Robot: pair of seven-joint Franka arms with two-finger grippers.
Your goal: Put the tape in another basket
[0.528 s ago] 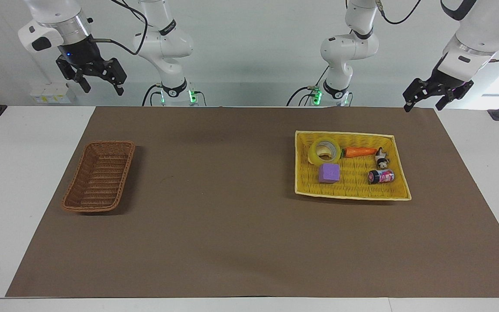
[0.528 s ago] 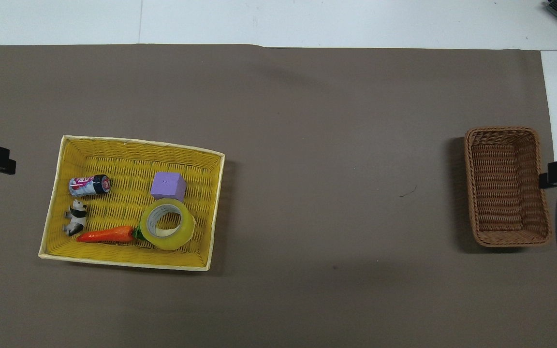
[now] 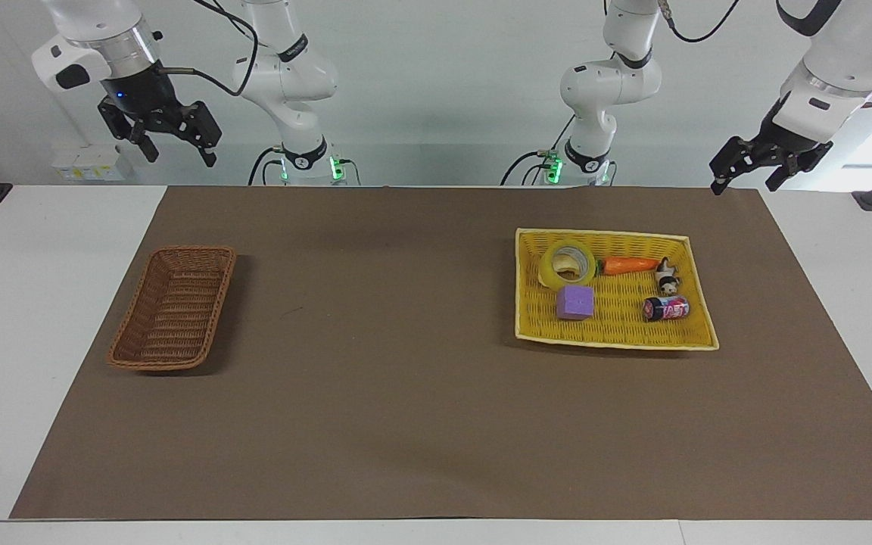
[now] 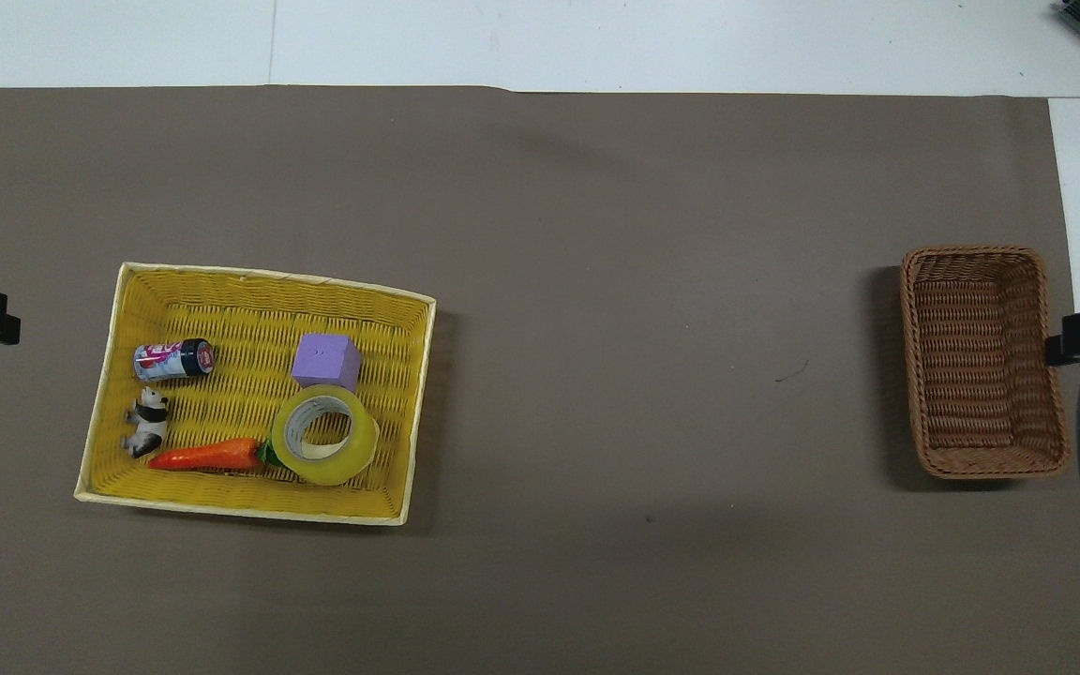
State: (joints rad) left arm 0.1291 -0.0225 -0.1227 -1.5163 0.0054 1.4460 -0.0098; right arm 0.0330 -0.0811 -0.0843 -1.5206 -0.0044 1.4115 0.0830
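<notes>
White walls stand around a white bench point(image 3: 65, 227) that is covered by a large brown mat point(image 3: 406, 393). On the mat, toward the left arm's end, lies a yellow basket point(image 3: 697, 291); in it the tape point(image 3: 567, 265) lies flat in the corner nearest to the robots, touching the green end of a toy carrot point(image 3: 630, 266) and just beside a purple cube point(image 3: 574, 303). A small panda figure point(image 3: 666, 277) and a can point(image 3: 665, 308) lie in the same basket. The brown basket point(image 3: 175, 306) stands well apart, toward the right arm's end, with nothing in it. The left hand point(image 3: 746, 175) hangs open in the air over the mat's edge by the robots, holding nothing; the right hand point(image 3: 176, 147) also hangs open and raised, over the bench edge near the brown basket, and it waits. The step seems to be the first reach. To do it well, I think the left hand should come down straight over the tape, with one finger inside the ring and one outside on the side away from the carrot and the cube, so that the neighbours are not pushed.
</notes>
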